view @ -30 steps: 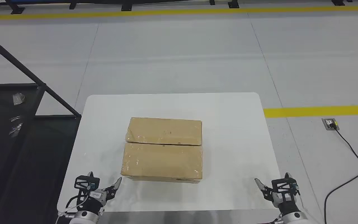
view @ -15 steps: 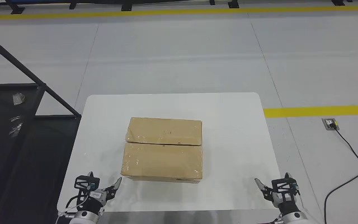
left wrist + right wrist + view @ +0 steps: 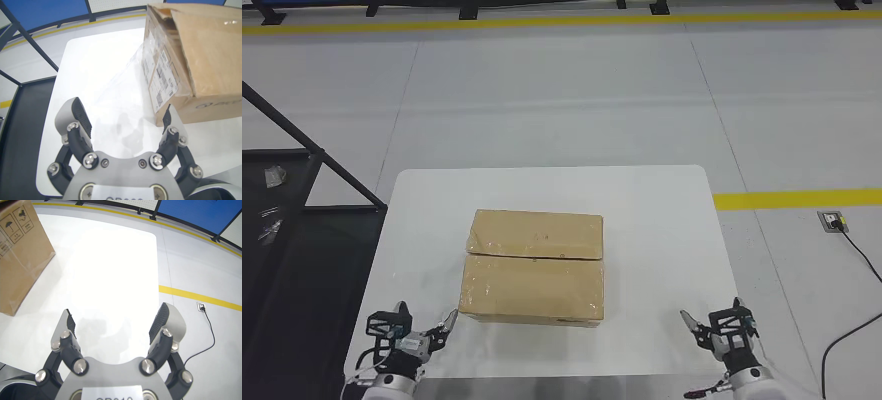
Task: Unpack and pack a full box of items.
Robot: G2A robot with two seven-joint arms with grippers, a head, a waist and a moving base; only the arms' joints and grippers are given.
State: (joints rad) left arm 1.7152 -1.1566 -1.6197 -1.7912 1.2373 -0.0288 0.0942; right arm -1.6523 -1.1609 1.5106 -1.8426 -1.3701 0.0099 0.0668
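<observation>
Brown corrugated-cardboard box [image 3: 533, 266] at the centre of a white rounded-corner table [image 3: 662, 200], standing flat, both top flaps folded shut along a seam [image 3: 532, 258] running from 9 to 3 o'clock. Clear film [image 3: 151, 47] wrinkled over the corner nearest the left arm, beside a white printed shipping label [image 3: 160, 79] on the side wall. Left gripper [image 3: 122, 106] at about 7 o'clock from the box, low over the table's near edge, fingers spread wide and grasping nothing, one ribbed pad [image 3: 167, 116] just beside the box's lower corner; contact there not discernible. Right gripper [image 3: 115, 308] at about 5 o'clock from the box, well apart from it, over bare tabletop, fingers likewise released and empty. Judged step: the very start of unpacking, box unopened, no contents out. Likely next move: bring a gripper up to the top seam, catch a flap edge and fold it outward, perhaps steadying the box with the other arm. Caution: taping of the seam not discernible, contents hidden, weight unknown. Beyond the table at 3 o'clock, a yellow floor line [image 3: 797, 199] and a floor socket [image 3: 832, 221] with a black cable.
</observation>
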